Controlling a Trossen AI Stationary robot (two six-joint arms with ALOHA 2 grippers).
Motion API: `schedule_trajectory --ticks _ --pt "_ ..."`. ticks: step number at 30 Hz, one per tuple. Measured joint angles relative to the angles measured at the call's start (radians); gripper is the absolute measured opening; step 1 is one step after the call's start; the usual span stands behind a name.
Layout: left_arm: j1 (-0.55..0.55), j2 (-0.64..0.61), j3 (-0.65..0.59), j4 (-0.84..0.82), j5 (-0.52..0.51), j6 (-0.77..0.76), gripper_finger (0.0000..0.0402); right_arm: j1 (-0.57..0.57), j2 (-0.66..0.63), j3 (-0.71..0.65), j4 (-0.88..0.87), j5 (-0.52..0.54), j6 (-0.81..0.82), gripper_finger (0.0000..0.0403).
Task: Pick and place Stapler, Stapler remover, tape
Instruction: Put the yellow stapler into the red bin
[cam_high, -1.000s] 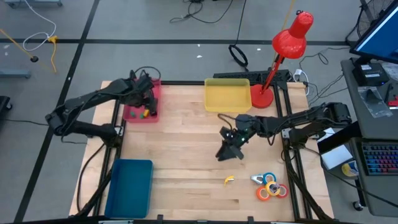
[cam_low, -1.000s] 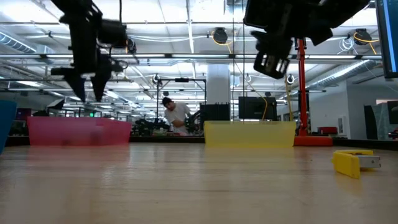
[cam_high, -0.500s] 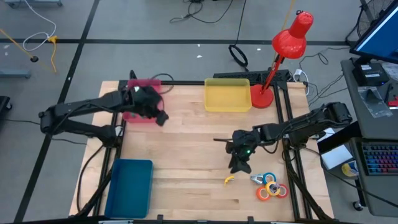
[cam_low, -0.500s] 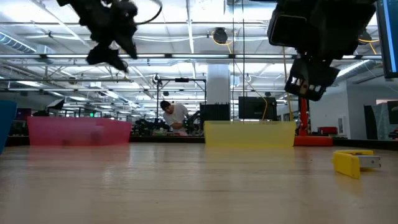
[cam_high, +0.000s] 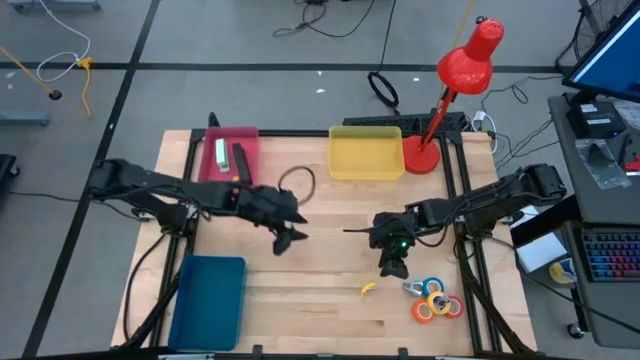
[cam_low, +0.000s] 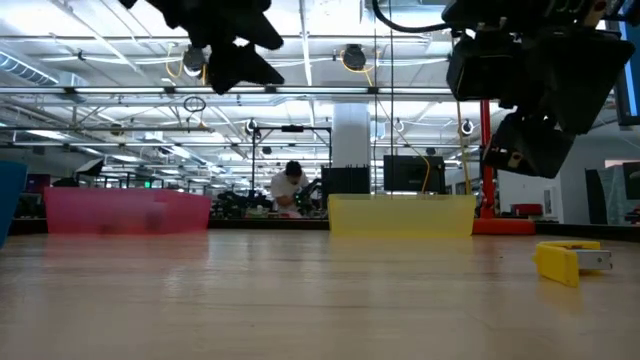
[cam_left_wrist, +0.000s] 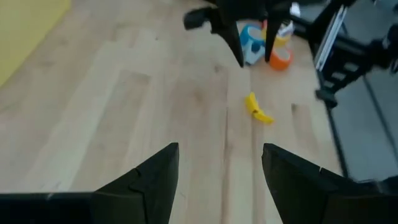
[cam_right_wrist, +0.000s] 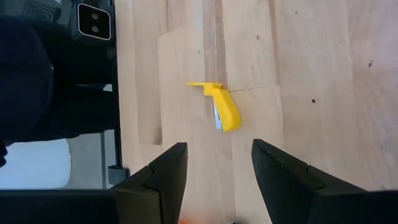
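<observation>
- Worktop (cam_high: 310, 290): pale wood, carrying a pink tray (cam_high: 228, 160), a yellow tray (cam_high: 366, 153) and a blue tray (cam_high: 208, 300).
- Left pincer (cam_high: 285, 240): raised above mid-worktop, fingers spread, holding nothing.
- Right pincer (cam_high: 392, 268): hanging over the worktop near the tape, fingers (cam_right_wrist: 163, 177) apart, nothing between them.
- Staple remover (cam_high: 368, 290): small yellow piece lying on bare wood, just beside the right pincer and near the tape.
- Tape rolls (cam_high: 434, 299): blue, orange and yellow rings clustered near the worktop's right front corner.
- Pink tray holds a pale green item and a dark one; which is the stapler, cannot tell.
</observation>
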Motion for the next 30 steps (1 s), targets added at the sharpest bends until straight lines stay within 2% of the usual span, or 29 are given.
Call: schedule_trajectory --ticks 8,17,20,26,30 --pt "-0.083 0.152 0.0 0.16 -0.053 0.02 0.023 0.0 -0.024 0.0 -0.011 -0.001 -0.032 0.0171" --pt "-0.171 0.319 0.0 0.441 -0.112 0.008 0.023 0.0 -0.145 0.0 -0.03 0.006 -0.089 0.0171" --pt "-0.187 0.36 0.0 0.501 -0.131 -0.015 0.023 -0.001 -0.186 -0.001 -0.048 0.031 -0.064 0.0171" --pt "-0.206 0.398 0.019 0.5 -0.132 -0.027 0.023 -0.001 -0.239 -0.001 -0.016 0.057 0.022 0.0171" --pt "-0.206 0.397 0.018 0.488 -0.132 -0.101 0.023 0.0 -0.233 -0.001 0.064 0.058 0.127 0.0171"
